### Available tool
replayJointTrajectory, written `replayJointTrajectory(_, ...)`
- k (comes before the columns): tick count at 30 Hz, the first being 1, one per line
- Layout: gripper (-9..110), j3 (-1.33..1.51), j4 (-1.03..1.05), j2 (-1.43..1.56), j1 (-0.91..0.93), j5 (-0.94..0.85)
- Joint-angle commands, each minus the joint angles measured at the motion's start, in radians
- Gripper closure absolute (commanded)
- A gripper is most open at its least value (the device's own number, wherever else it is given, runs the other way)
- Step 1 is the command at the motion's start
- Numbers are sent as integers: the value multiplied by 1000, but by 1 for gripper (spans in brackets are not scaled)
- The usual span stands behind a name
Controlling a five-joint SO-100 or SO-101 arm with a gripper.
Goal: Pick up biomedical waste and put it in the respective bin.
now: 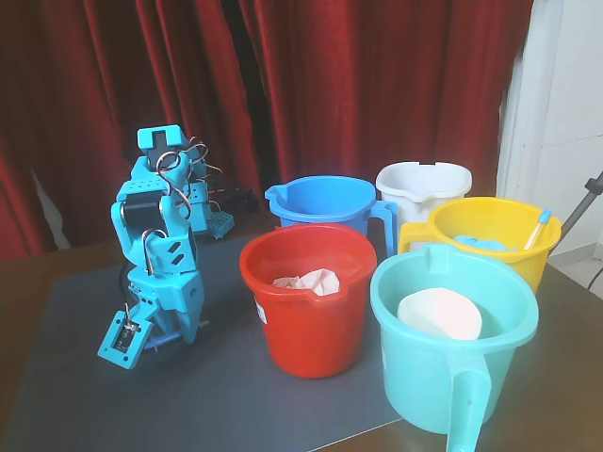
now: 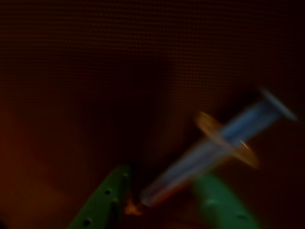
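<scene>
The wrist view is dark and blurred. The biomedical waste, a thin blue translucent syringe (image 2: 214, 148), lies slantwise on the dark mat, its tip end between my two green fingers (image 2: 107, 198). My gripper (image 2: 162, 179) is open, its jaws standing wider apart than the barrel. In the fixed view the blue arm is folded at the left, with the gripper (image 1: 162, 341) low over the mat (image 1: 85, 377); that syringe is visible there. Several bins stand on the right: red (image 1: 311, 325), blue (image 1: 325, 202), white (image 1: 424, 184), yellow (image 1: 499, 250) and teal (image 1: 452, 377).
A crumpled tissue (image 1: 311, 281) lies in the red bin and a white pad (image 1: 438, 315) in the teal one. A thin blue stick (image 1: 539, 229) leans on the yellow bin's rim. Red curtains hang behind. The bins crowd the mat's right half.
</scene>
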Motion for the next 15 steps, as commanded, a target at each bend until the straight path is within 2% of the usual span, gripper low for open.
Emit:
replayJointTrajectory(1, 94, 9, 351, 18, 12, -25)
replayJointTrajectory(10, 95, 9, 351, 15, 83, -106)
replayJointTrajectory(15, 102, 3, 350, 17, 81, -100)
